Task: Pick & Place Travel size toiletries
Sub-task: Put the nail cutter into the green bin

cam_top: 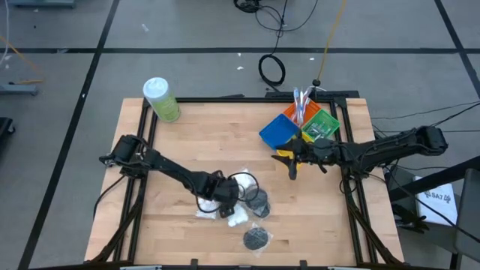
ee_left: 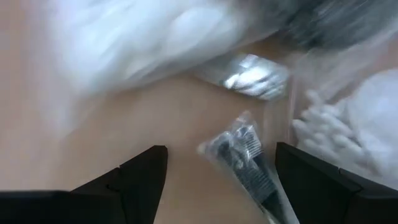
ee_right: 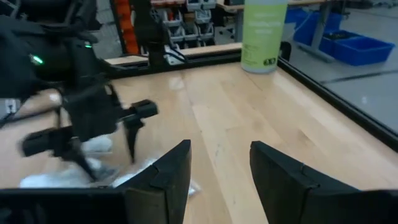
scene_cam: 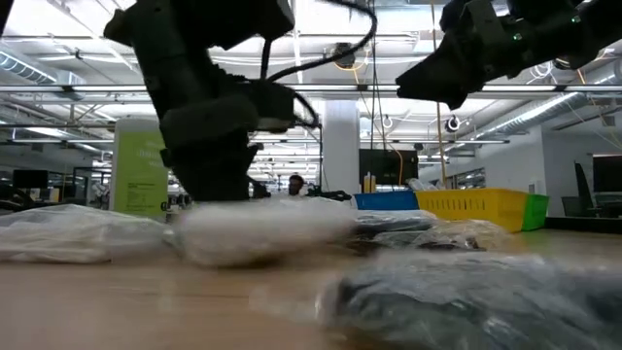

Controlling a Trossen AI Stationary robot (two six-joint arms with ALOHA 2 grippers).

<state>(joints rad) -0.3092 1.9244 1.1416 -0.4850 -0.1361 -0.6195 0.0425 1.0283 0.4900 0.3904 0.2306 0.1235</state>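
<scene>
Right now I have the left gripper low over the cluster of small toiletries at about six o'clock on the pale wooden surface, its fingers spread wide with nothing between them. In the left wrist view a slim dark item sealed in a clear plastic sleeve lies just ahead of the fingers, nearer one finger than the other, its long axis slanting across the gap instead of square to it; I judge the wrist needs a turn before closing. Clear bags of white cotton balls sit just beside it, and a black round disc lies a little farther toward six o'clock. My right gripper waits at about two o'clock near the blue, orange, yellow and green bins, fingers about half open and holding nothing, well apart from the pile, so the left arm is plainly nearer.
</scene>
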